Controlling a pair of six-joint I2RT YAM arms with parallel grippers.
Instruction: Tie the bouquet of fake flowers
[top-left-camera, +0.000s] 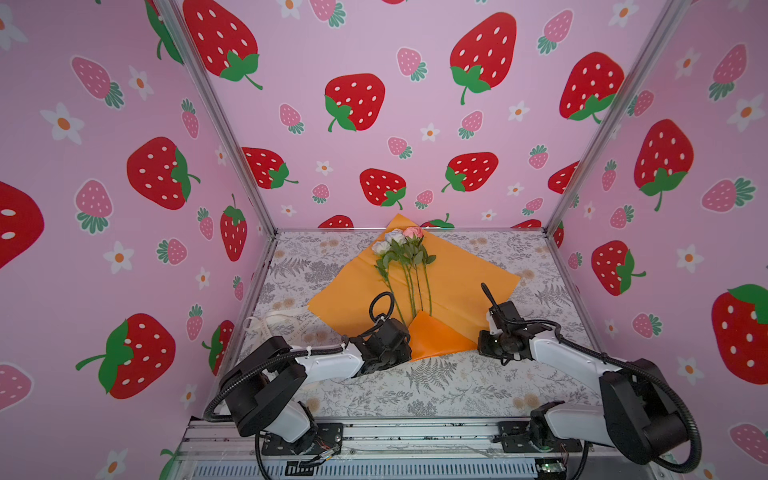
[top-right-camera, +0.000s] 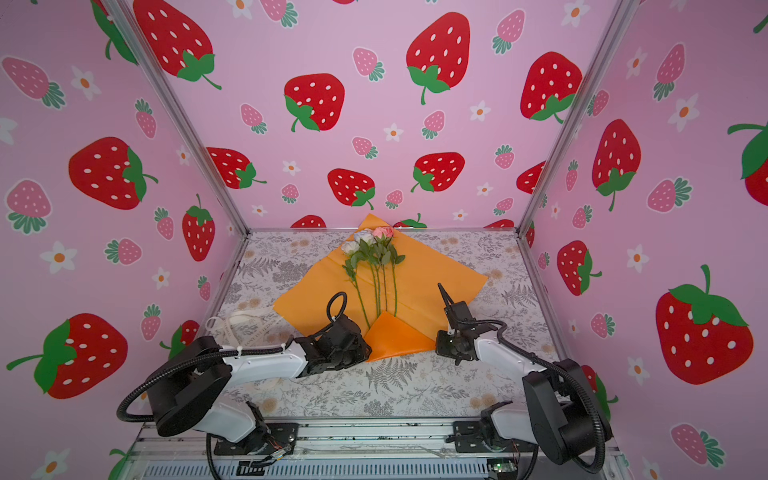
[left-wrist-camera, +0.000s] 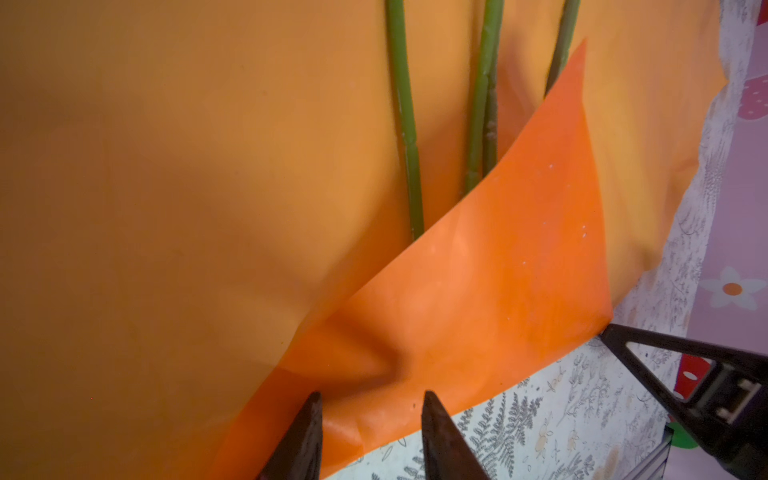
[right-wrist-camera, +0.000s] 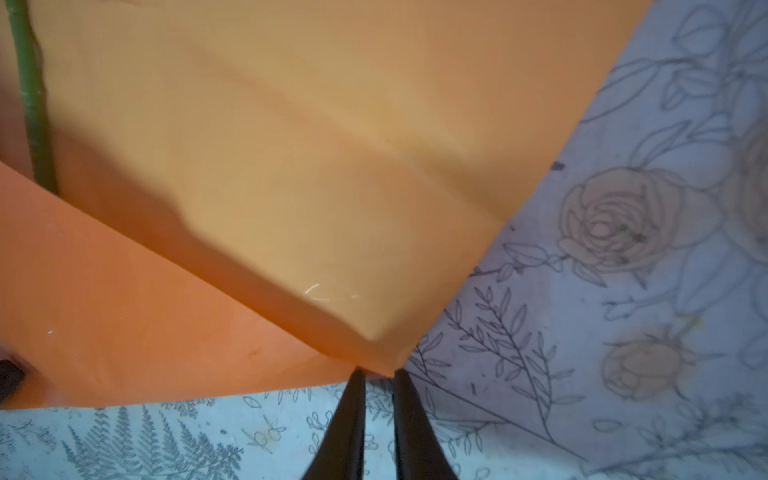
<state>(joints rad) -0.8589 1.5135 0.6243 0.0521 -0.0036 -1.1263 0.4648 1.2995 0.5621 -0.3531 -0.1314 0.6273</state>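
Centrally, bouquet of fake flowers (top-left-camera: 399, 249): it is laid on the table toward the back wall, with the blooms pointed away from the arms and the stems run toward them.
Wrapping paper (top-left-camera: 461, 270): it is spread flat as a diamond beneath the flowers, presumably so that its sides can be drawn in around the stems.
Stems (left-wrist-camera: 401, 104): they are kept side by side down the paper's middle line and are not bound by anything.
Folded flap (left-wrist-camera: 498, 270): the near corner is turned up over the stem ends, so a shallow pocket is formed. The stems are seen running into it, and their ends are hidden inside.
Left gripper (left-wrist-camera: 372, 399): it is set at one end of the flap's crease with the jaws moderately apart. Paper is seen lying under the tips and none is clamped. It is judged to be placed there to flatten the fold.
Right gripper (right-wrist-camera: 378, 374): it is set at the crease's other corner with the jaws only a narrow slit apart, and the cloth shows through the gap. The corner is touched by the tips, but no pinch is seen.
Cream ribbon (top-left-camera: 282, 322): it is left loose beside the paper's left corner, apart from both grippers, so no tying is judged to have begun.
Table (top-left-camera: 436, 386): it is covered in floral cloth, and everything is borne on it.
Walls (top-left-camera: 124, 174): they are strawberry-printed, and the workspace is enclosed by them.
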